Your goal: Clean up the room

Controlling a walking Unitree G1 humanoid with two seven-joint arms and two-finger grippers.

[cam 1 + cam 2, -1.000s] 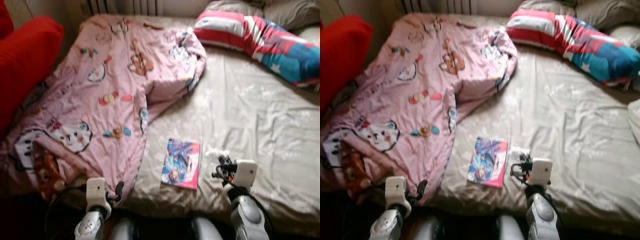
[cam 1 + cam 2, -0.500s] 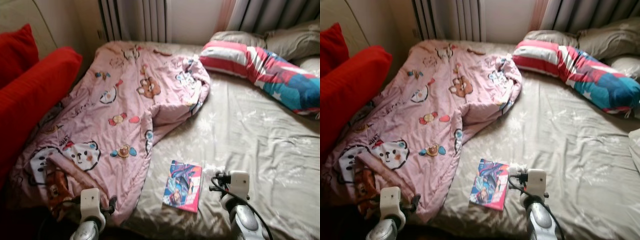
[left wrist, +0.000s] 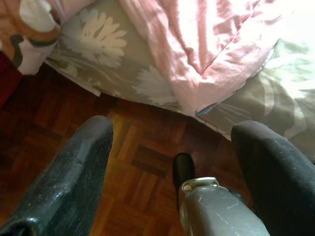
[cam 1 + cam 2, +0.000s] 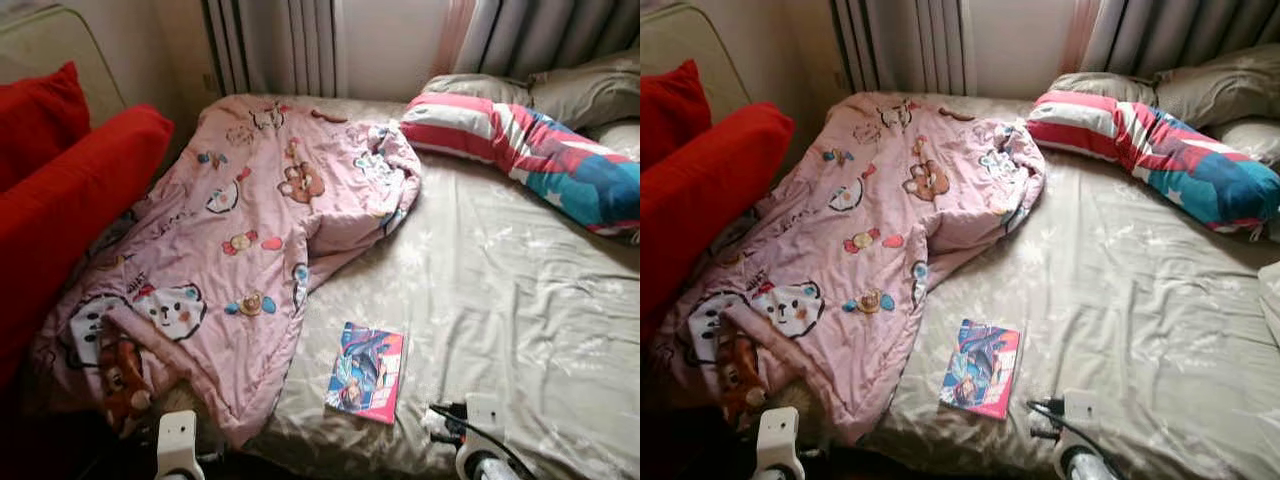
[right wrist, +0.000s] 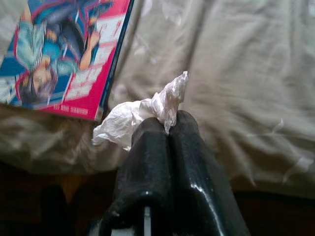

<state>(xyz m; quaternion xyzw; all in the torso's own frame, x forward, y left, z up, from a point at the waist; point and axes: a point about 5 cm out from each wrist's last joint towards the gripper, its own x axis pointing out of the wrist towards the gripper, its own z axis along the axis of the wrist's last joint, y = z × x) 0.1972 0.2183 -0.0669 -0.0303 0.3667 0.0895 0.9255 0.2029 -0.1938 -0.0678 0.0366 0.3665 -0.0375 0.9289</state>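
Observation:
My right gripper (image 5: 170,123) is shut on a crumpled white tissue (image 5: 133,120), held just above the bed's near edge. A bright pink and blue comic book (image 4: 367,372) lies flat on the beige sheet (image 4: 500,270), close beside that gripper; it also appears in the right wrist view (image 5: 64,54). My left gripper (image 3: 172,147) is open with nothing between its fingers, over the wooden floor (image 3: 142,162) at the foot of the bed. A rumpled pink cartoon blanket (image 4: 250,230) covers the bed's left half and hangs over the edge.
Two red cushions (image 4: 70,190) stand at the left. A striped red, white and blue pillow (image 4: 530,150) and grey pillows (image 4: 590,90) lie at the head. A brown bear is printed on the blanket's near corner. Curtains (image 4: 280,45) hang behind.
The camera has tilted up, bringing the curtains and wall into view. Both arms now sit lower in the picture, and the right gripper has drawn back toward the bed's near edge.

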